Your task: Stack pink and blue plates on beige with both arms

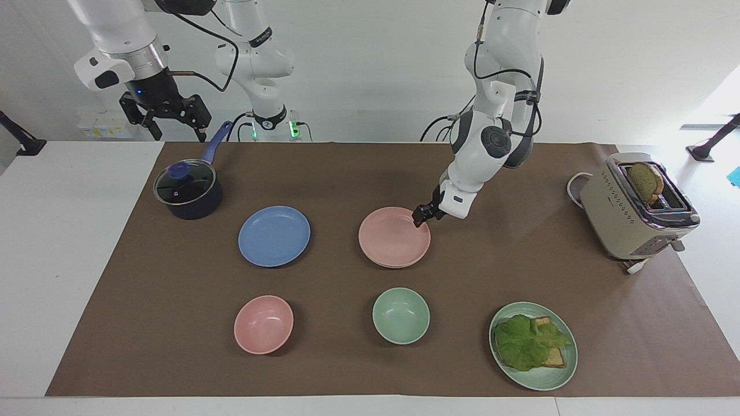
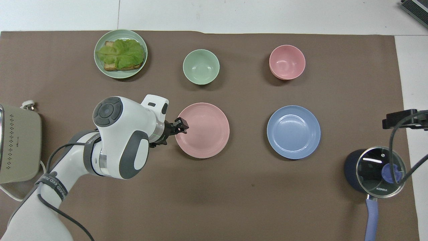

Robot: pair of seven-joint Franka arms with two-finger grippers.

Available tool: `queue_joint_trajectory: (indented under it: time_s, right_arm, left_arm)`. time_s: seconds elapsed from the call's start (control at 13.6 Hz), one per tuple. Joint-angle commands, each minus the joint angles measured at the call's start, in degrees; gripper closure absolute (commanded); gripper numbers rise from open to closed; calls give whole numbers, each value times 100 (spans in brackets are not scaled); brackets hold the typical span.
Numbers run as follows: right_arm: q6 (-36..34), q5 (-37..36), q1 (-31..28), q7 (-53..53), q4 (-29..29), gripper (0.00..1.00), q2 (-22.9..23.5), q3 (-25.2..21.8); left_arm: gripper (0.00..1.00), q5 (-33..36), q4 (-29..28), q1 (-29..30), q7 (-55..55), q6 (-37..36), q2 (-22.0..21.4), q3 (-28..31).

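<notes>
The pink plate (image 1: 394, 237) (image 2: 202, 130) lies flat on the beige plate (image 1: 395, 267), of which only a thin sliver of rim shows under the pink edge. My left gripper (image 1: 421, 216) (image 2: 181, 126) is open at the pink plate's rim on the left arm's side, holding nothing. The blue plate (image 1: 274, 236) (image 2: 293, 132) rests alone on the mat beside the stack, toward the right arm's end. My right gripper (image 1: 170, 124) waits open and empty, raised above the table's edge near the pot.
A dark pot with a glass lid (image 1: 188, 190) (image 2: 374, 170) stands near the right arm. A pink bowl (image 1: 263, 323), a green bowl (image 1: 400, 315) and a green plate with lettuce and toast (image 1: 533, 345) sit farthest from the robots. A toaster (image 1: 636, 205) stands at the left arm's end.
</notes>
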Motion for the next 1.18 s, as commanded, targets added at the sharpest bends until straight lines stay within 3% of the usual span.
queue_joint_trajectory:
  time_s: [0.0, 0.3, 0.59, 0.81, 1.11]
  right_arm:
    - [-68, -55, -10, 107, 31, 0, -40, 19]
    - [-68, -55, -10, 107, 31, 0, -40, 19]
    - [-68, -55, -10, 107, 31, 0, -40, 19]
    - [-68, -55, -10, 107, 31, 0, -40, 19]
    - [-68, -55, -10, 107, 31, 0, -40, 19]
  left_arm:
    - [0, 542, 481, 335, 90, -783, -116, 62]
    - [0, 862, 1448, 1275, 1009, -2260, -177, 88]
    - [0, 1239, 2098, 2190, 2423, -3262, -432, 88]
    - [0, 1940, 2635, 2367, 3304, -3852, -432, 88]
    - [0, 2004, 2962, 2376, 3649, -4179, -800, 89]
